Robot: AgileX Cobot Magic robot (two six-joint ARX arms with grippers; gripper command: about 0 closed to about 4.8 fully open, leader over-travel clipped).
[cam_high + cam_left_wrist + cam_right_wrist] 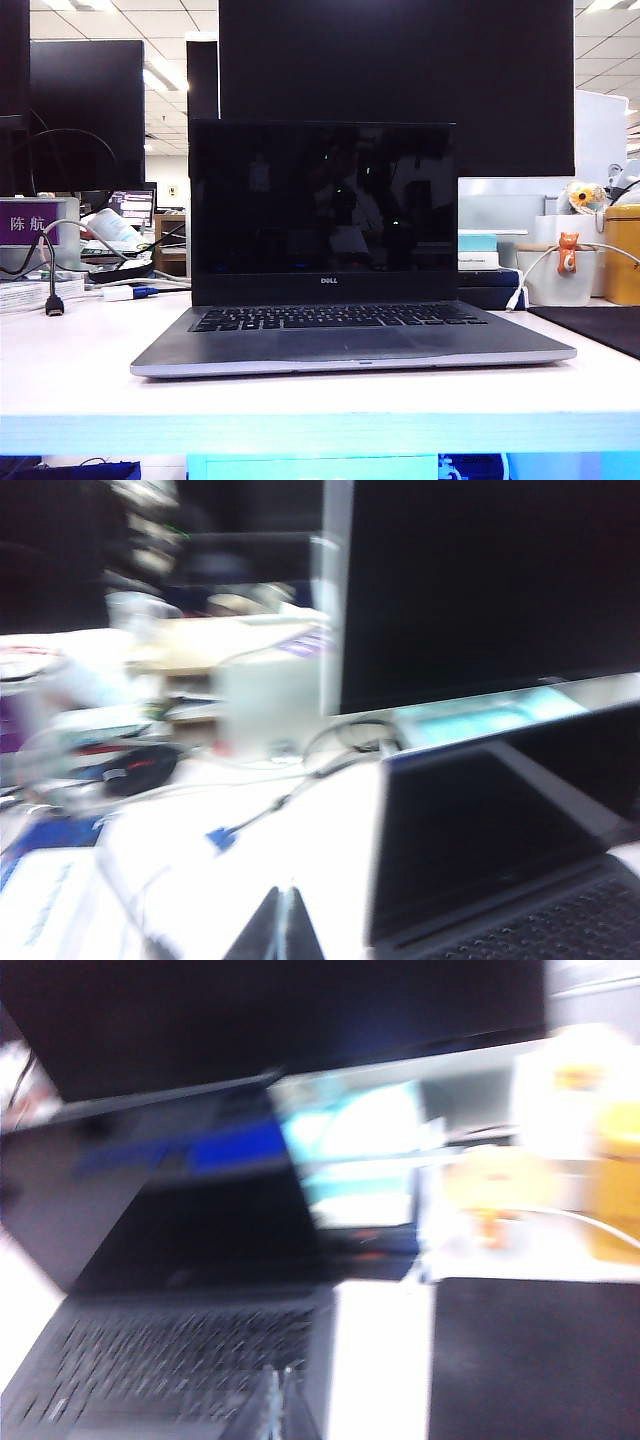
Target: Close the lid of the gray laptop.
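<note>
The gray laptop (350, 345) stands open in the middle of the white table, its lid (322, 210) upright with the black screen and DELL logo facing the exterior camera. No gripper shows in the exterior view. In the blurred left wrist view my left gripper (283, 892) is shut and empty over the white table, beside the laptop's (560, 930) left side and apart from the lid (470, 830). In the blurred right wrist view my right gripper (277, 1372) is shut and empty above the right part of the keyboard (170, 1350), short of the lid (190, 1220).
A big black monitor (395, 70) rises right behind the lid. Cables (50, 290) and a purple name sign (28, 222) lie at the left. Stacked books (490, 275), a white cup (560, 280), a yellow tin (622, 255) and a black mat (600, 325) stand at the right.
</note>
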